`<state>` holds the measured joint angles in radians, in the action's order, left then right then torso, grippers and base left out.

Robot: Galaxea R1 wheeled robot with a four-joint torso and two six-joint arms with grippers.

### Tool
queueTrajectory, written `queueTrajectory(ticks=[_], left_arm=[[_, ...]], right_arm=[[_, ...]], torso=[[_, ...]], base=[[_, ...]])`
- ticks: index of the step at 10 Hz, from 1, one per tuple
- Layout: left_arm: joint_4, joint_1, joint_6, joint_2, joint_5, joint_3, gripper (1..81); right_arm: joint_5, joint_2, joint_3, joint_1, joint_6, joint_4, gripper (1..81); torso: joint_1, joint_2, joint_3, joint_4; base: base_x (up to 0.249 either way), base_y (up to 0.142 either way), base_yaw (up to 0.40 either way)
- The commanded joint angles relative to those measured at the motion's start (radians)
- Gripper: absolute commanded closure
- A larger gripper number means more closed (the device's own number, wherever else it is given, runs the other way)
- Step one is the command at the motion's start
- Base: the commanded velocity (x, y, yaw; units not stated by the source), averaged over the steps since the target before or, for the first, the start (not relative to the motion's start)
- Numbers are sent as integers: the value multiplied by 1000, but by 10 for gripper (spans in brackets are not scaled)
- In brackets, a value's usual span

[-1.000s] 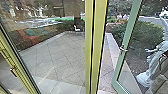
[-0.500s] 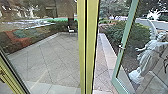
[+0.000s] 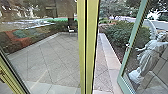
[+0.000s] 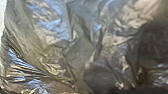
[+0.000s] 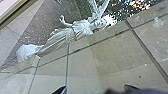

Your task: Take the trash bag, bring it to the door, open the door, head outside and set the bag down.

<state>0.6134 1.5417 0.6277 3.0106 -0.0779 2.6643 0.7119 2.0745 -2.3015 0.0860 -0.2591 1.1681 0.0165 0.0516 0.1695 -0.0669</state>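
- Wider now than half a second ago, the glass door (image 3: 136,26) has swung further from the post (image 3: 91,45); the post and yard hold their places.
- Right gripper (image 5: 93,88): released, its tips apart, with no clear grip on anything. Whether it touches the glass I cannot tell.
- Left gripper: I cannot tell if it is clenched or released. The trash bag (image 4: 82,47) bulges close against that wrist's camera, so it is probably being carried by the left arm.
- Beyond the right gripper, the statue (image 5: 72,32) stands past pale paving slabs (image 5: 82,67).
- Farther out, ahead of both arms, paving (image 3: 101,75) shows through the gap, with a bush (image 3: 120,32) behind.
- Opening the door looks like the step in hand. The next move likely calls for steady pushing until the base fits through, keeping the bag off the post.
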Motion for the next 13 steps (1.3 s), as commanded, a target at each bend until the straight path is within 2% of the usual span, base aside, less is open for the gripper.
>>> queueTrajectory(ticks=[1,2,4,6,7,8,9,11,13], left_arm=[[11,-18,4,-1,-94,-10,811],[9,-18,6,-1,-94,-10,811],[9,-18,6,-1,-92,-10,811],[9,-16,6,-4,-92,-10,811],[9,-16,6,-5,-92,-10,811],[8,-16,6,-5,-92,-10,811],[8,-16,6,-4,-92,-10,811],[8,-16,6,-4,-92,-10,811],[6,-16,6,-5,-92,-10,811]], right_arm=[[251,41,-59,-131,-17,-380,10],[320,87,-108,-124,-15,-561,10],[366,103,-134,-85,17,-865,10],[373,104,-133,5,18,-1050,10],[383,104,-118,68,20,-1118,10],[365,100,-79,151,20,-1174,10],[359,104,-67,218,20,-1199,10],[278,106,6,358,20,-1265,10],[227,104,82,455,15,-1298,10]], torso=[[0,0,0,0],[0,0,0,0],[0,0,0,0],[0,0,0,-1],[0,0,0,-1],[0,0,0,-1],[0,0,0,-1],[0,0,0,-1],[0,0,0,-1]], base=[[0,0,0],[0,0,0],[0,0,0],[0,0,0],[0,0,0],[0,0,0],[0,0,0],[0,0,0],[0,0,0]])
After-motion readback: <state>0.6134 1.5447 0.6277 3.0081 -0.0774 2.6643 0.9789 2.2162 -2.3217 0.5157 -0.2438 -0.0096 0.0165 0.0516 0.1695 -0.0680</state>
